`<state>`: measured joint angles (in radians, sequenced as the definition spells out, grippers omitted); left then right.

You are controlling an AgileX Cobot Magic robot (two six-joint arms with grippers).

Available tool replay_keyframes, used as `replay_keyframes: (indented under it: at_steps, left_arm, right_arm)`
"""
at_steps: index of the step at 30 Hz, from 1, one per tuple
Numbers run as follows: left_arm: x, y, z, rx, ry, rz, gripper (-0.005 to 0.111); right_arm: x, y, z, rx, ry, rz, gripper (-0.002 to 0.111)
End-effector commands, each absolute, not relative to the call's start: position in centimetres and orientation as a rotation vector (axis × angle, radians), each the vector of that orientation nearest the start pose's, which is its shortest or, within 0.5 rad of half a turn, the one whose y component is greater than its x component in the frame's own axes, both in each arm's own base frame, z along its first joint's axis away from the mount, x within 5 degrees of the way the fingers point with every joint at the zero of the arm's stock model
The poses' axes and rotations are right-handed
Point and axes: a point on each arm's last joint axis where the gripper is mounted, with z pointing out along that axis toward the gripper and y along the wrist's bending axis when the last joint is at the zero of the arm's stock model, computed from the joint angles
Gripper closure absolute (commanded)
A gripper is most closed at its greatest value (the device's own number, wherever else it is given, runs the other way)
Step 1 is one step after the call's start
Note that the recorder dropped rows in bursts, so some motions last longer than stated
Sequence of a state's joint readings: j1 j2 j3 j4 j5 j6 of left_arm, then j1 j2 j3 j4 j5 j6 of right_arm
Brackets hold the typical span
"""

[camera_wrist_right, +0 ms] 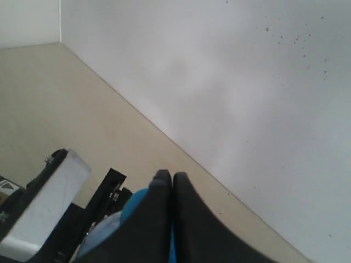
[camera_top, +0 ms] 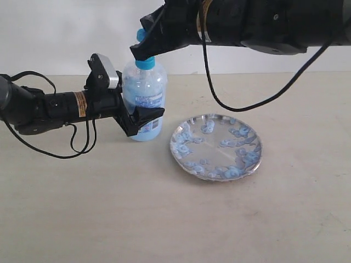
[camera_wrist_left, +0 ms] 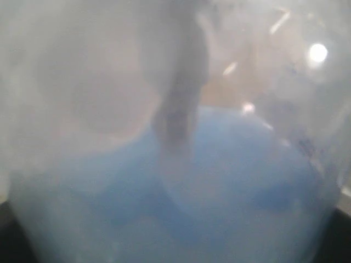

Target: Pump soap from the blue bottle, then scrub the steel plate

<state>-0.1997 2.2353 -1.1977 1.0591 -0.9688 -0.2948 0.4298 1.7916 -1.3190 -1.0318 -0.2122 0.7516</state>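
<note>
The blue bottle [camera_top: 145, 93] stands upright on the table left of centre, clear with light blue soap [camera_top: 143, 86] inside. My left gripper [camera_top: 140, 116] is shut on its body from the left. In the left wrist view the bottle [camera_wrist_left: 181, 181] fills the frame as a blur. My right gripper [camera_top: 143, 49] is shut, its tips resting on the bright blue pump head [camera_top: 141, 36] from above. The right wrist view shows the gripper [camera_wrist_right: 166, 178] with its fingers together over the pump head [camera_wrist_right: 133, 205]. The steel plate [camera_top: 186, 131] lies to the bottle's right, dotted with pale blue blobs.
A black cable [camera_top: 241, 104] hangs in a loop from the right arm, just behind the plate. A white wall [camera_top: 66, 33] runs along the table's far edge. Bare tan tabletop [camera_top: 164, 219] spreads in front of the bottle and plate.
</note>
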Motion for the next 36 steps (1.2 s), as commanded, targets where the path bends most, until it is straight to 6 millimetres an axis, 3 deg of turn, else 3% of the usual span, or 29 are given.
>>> replay_keyframes:
  at_steps: [1,7,14,21,25,28,33,36]
  left_arm:
    - [40.3,-15.2,10.3,1.154,1.476,-0.538,0.103]
    - [40.2,-15.3,10.4,1.152,1.470,-0.543,0.103]
    - [40.2,-15.3,10.4,1.152,1.470,-0.543,0.103]
    - [40.2,-15.3,10.4,1.152,1.470,-0.543,0.103]
    - [40.4,-15.2,10.5,1.105,1.483,-0.562,0.103]
    - [40.9,-15.0,11.2,0.911,1.523,-0.644,0.103]
    - [41.1,-14.8,11.4,0.802,1.517,-0.720,0.103]
    - [41.0,-14.9,11.3,0.809,1.503,-0.729,0.103]
  right_arm:
    - [38.8,19.0,26.8,-0.706,1.800,0.257,0.109]
    - [39.1,18.8,26.2,-0.628,1.864,0.274,0.109]
    - [38.6,19.3,22.8,-0.642,1.993,0.198,0.109]
    - [38.7,19.3,23.1,-0.684,1.967,0.172,0.109]
    - [39.5,19.7,26.5,-0.746,1.831,0.119,0.109]
    - [39.3,19.5,31.2,-0.743,1.697,0.087,0.109]
    - [36.4,17.9,38.1,-0.675,1.553,0.071,0.109]
    - [34.4,16.9,40.8,-0.645,1.496,0.067,0.109]
